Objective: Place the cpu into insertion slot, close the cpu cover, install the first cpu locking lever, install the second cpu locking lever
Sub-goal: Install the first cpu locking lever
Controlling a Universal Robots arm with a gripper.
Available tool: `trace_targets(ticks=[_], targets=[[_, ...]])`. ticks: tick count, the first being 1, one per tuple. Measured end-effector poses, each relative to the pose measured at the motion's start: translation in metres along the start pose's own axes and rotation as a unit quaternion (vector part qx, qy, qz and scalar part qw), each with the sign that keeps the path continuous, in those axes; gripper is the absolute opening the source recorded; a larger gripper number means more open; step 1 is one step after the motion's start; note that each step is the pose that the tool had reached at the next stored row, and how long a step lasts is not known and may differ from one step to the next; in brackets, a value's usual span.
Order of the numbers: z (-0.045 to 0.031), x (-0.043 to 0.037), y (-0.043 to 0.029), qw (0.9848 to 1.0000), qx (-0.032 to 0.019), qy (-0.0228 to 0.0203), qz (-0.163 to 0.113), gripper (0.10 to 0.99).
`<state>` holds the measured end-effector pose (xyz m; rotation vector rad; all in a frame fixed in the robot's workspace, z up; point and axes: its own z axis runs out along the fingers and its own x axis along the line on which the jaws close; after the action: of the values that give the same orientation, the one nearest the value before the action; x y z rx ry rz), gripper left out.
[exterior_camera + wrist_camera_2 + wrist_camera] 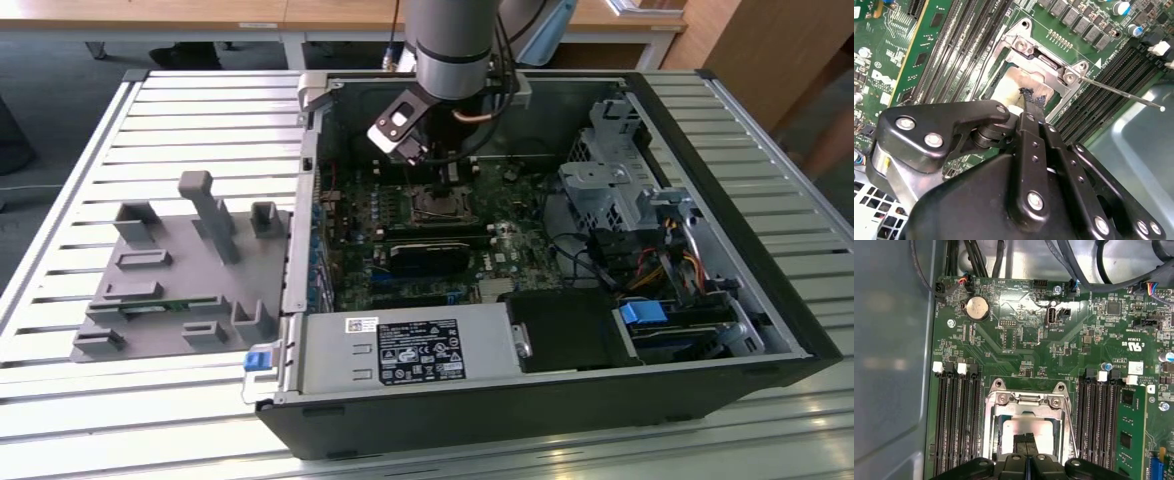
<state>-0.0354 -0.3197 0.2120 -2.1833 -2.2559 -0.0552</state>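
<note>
Gripper (1026, 441) jaws are pressed together, pinching nothing, their tips on or just above the cpu (1023, 426). It lies directly beneath them in the insertion slot (1000, 413). Ringing the tips is the cpu cover (1026, 399); beyond juts a free locking lever (1119, 93). Any push should go straight down, gently, keeping the chip flat.
</note>
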Motion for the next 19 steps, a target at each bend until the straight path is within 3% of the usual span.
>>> trace_targets(ticks=[12,19], targets=[[-0.0202,0.0005,0.0005,1.0,0.0,0.0001,0.0,0.106],[-0.0489,0.0013,0.0012,1.0,0.0,-0.0001,0.0,0.106]])
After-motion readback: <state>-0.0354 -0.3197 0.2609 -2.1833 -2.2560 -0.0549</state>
